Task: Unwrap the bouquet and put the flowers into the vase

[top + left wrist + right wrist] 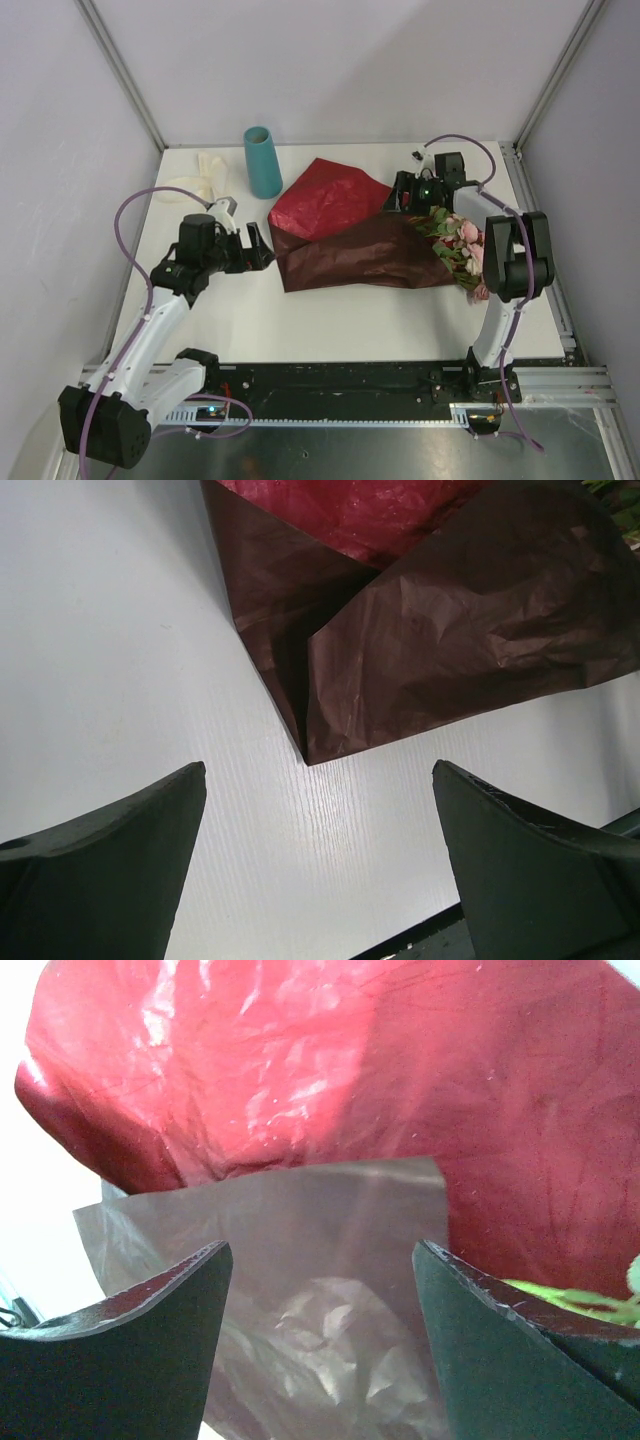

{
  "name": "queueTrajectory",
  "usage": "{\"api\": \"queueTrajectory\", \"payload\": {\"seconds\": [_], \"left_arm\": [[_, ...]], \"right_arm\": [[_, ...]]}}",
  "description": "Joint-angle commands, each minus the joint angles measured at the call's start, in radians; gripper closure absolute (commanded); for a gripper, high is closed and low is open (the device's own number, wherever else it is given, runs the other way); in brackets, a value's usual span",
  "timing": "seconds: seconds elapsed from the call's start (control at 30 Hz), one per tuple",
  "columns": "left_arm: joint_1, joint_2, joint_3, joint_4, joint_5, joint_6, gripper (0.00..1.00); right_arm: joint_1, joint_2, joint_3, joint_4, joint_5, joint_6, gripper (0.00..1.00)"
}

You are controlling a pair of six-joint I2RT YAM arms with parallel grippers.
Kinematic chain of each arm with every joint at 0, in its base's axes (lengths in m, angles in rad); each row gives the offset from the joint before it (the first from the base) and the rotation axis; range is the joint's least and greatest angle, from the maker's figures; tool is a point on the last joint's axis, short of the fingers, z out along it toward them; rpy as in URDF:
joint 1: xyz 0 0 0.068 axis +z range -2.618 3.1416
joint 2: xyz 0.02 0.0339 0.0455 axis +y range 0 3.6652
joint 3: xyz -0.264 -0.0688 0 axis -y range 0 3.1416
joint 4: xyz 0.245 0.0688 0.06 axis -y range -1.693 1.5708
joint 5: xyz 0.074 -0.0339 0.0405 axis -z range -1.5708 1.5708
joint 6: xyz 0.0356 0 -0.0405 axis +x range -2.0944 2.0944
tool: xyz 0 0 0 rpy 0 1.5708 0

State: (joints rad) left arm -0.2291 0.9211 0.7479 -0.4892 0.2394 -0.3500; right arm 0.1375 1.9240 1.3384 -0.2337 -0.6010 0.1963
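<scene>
I am viewing the bouquet [380, 250] lying mid-table, long axis running left to right, blooms at the right end, where the right gripper [320, 1260] is hovering jaws apart at the far edge of the wrapping paper [325, 200], nearer than the left gripper [318, 780], likewise spread wide.

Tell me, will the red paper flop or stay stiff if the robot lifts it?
Probably floppy: the paper looks thin and crinkled, with one flap already folded over. It seems light, so a push would likely slide or crumple it. Its glossy face may be slippery to pinch.
</scene>
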Motion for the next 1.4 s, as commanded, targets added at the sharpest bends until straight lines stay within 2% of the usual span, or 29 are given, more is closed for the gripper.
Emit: {"api": "queueTrajectory", "payload": {"seconds": [0.0, 0.17, 0.3, 0.53, 0.77, 0.87, 1.0, 1.1, 1.37], "left_arm": [[-0.005, 0.007, 0.005, 0.014, 0.021, -0.001, 0.00], [-0.004, 0.012, 0.006, 0.014, 0.017, -0.001, 0.00], [-0.005, 0.019, 0.006, 0.014, 0.024, -0.002, 0.00], [-0.005, 0.028, 0.007, 0.014, 0.034, -0.003, 0.00], [-0.005, 0.029, 0.007, 0.014, 0.038, -0.004, 0.00], [-0.004, 0.029, 0.007, 0.014, 0.036, -0.004, 0.00], [-0.005, 0.030, 0.007, 0.014, 0.038, -0.003, 0.00], [-0.004, 0.033, 0.008, 0.014, 0.041, -0.005, 0.00], [-0.005, 0.032, 0.006, 0.015, 0.038, -0.004, 0.00]], "right_arm": [[-0.015, 0.059, 0.084, 0.009, -0.039, -0.024, 0.20], [-0.019, 0.127, 0.134, -0.009, -0.074, -0.033, 0.18], [-0.018, 0.183, 0.175, -0.045, -0.133, -0.047, 0.21], [-0.014, 0.192, 0.179, -0.051, -0.157, -0.057, 0.24], [-0.018, 0.185, 0.210, -0.101, 0.000, -0.032, 0.13], [-0.019, 0.186, 0.231, -0.156, 0.076, -0.023, 0.12], [-0.018, 0.200, 0.238, -0.191, 0.081, -0.027, 0.12], [-0.018, 0.213, 0.238, -0.200, 0.036, -0.032, 0.14], [-0.018, 0.219, 0.244, -0.150, -0.184, -0.032, 0.36]]}}
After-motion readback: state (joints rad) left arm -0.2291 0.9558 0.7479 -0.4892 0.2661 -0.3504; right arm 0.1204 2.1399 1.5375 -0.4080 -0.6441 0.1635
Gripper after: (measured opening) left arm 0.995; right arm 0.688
